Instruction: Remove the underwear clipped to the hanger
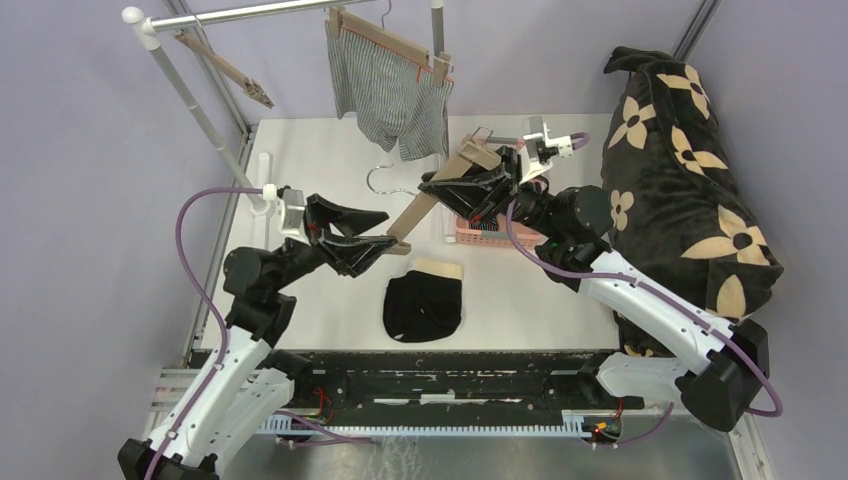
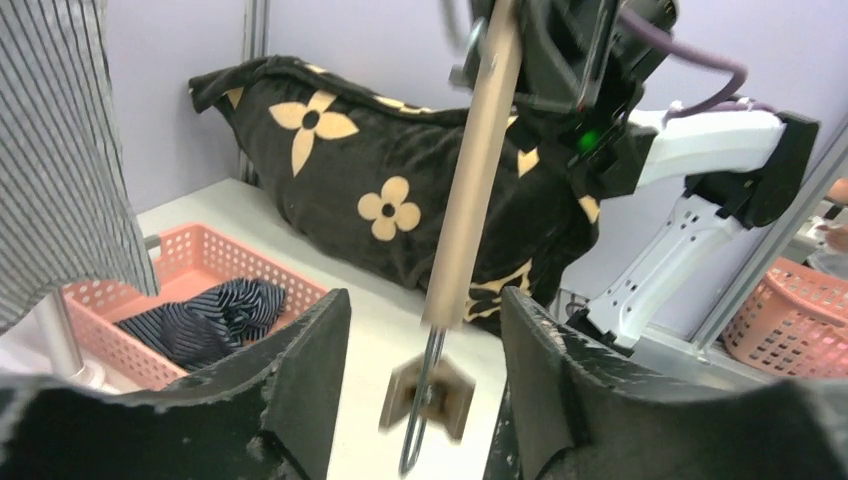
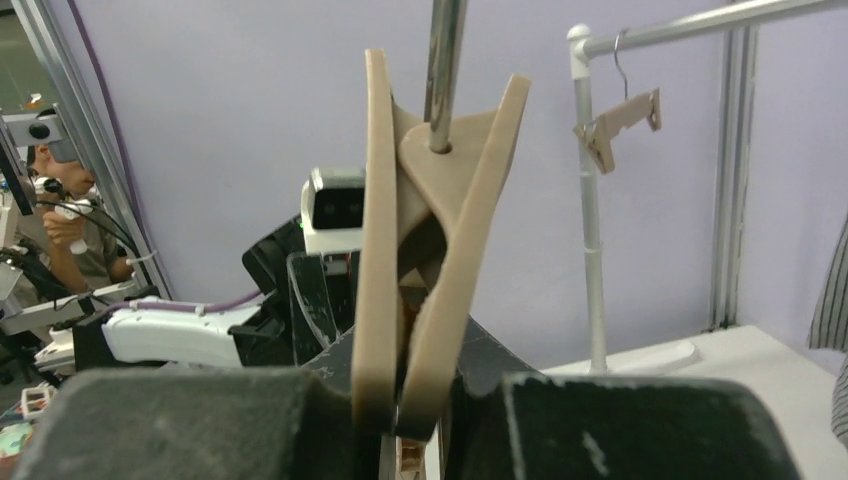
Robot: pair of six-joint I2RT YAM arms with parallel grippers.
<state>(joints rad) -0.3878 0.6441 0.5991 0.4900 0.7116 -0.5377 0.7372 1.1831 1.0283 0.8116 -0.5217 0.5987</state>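
Observation:
The grey-and-white striped underwear (image 1: 385, 85) hangs clipped to a wooden hanger on the rack at the back. It also shows at the left edge of the left wrist view (image 2: 55, 160). The black underwear (image 1: 423, 305) lies flat on the table. The navy striped underwear (image 2: 215, 310) lies in a pink basket (image 2: 110, 335). A second wooden hanger (image 1: 435, 200) is held slanted between the arms. My right gripper (image 1: 445, 190) is shut on its upper clip (image 3: 440, 250). My left gripper (image 1: 388, 228) is open, with the hanger's lower clip (image 2: 430, 395) between its fingers and untouched.
The large black cushion with tan flowers (image 1: 685, 180) fills the right side. The rack's slanted pole (image 1: 195, 100) stands at the left, with an empty hanger (image 1: 225, 65) on the rail. The pink basket (image 1: 480, 232) sits under my right gripper. Another pink basket (image 2: 790, 315) stands off the table.

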